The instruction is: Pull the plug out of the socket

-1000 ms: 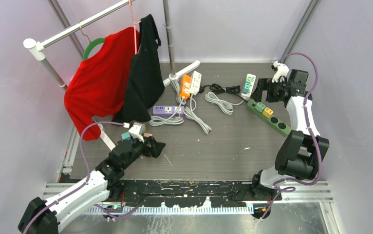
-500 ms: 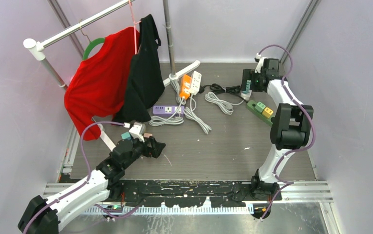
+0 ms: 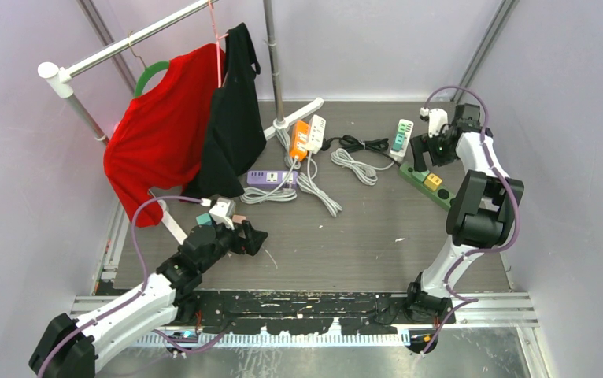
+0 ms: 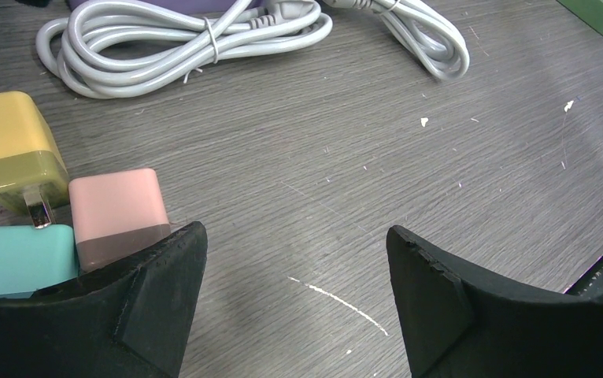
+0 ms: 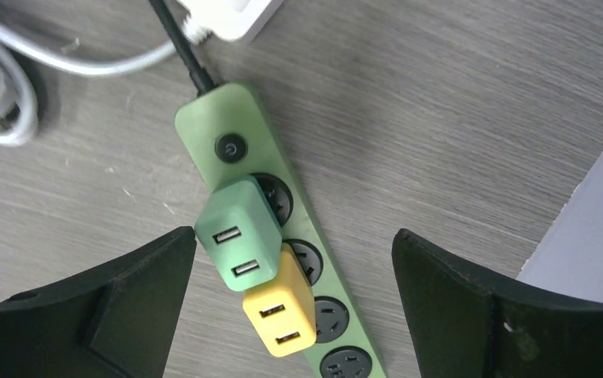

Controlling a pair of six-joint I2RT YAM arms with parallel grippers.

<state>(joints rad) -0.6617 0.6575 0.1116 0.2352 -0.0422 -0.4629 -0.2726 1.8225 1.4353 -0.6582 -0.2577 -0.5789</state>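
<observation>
Right side, near the far right corner of the tabletop [image 3: 345, 236]: the green power strip [image 5: 232, 126] lies at a slant along the right edge, with its black cord leaving from the switch end. Two plugs stand in it. The green plug [image 5: 239, 235] sits just past the round switch. The yellow plug [image 5: 279, 312] sits next along, and the two touch. Past the yellow plug, bare sockets show.

The right fingers [image 5: 109, 315] hang above the strip, spread wide, one on each side of the plugs in the wrist view. They grip nothing, and I cannot tell whether they touch either plug.

Left side, toward the near left corner: the left fingers [image 4: 133, 315] sit low over bare wood, apart, with nothing between them. Just beside one of them lie three loose plugs in a cluster: pink [image 4: 117, 209], yellow [image 4: 13, 150] and teal [image 4: 15, 260]. The pink one touches the teal one. A tied coil of white cable [image 4: 180, 35] lies beyond them.

Middle of the far edge: an orange strip [image 3: 300, 138] and a white strip [image 3: 316, 132] lie side by side. A purple strip [image 3: 271, 177] lies nearer, among the white cords. Another white strip [image 3: 402, 135], with green and teal plugs in it, lies just beside the green strip's switch end.

Far left corner: a clothes rail [image 3: 125, 39] carries a red shirt [image 3: 157, 134] and a black shirt [image 3: 231, 118].
</observation>
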